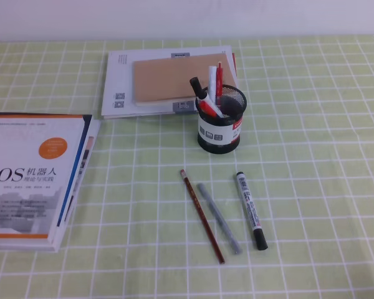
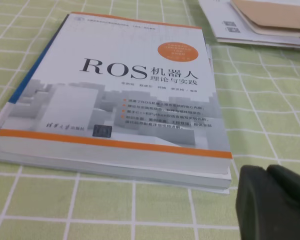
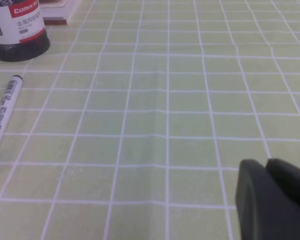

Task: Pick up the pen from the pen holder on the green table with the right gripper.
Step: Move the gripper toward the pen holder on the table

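Exterior high: pen holder (image 1: 220,129) on green table (image 1: 311,187), 12 o'clock of three loose pens, holds pen (image 1: 219,81) plus two more. Right gripper (image 3: 275,197) shut, empty; left gripper (image 2: 272,202) can't tell.

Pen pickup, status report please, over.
Right gripper shut, empty, low over green table. Pen upright in pen holder, untouched. Marker lies near holder; path open.
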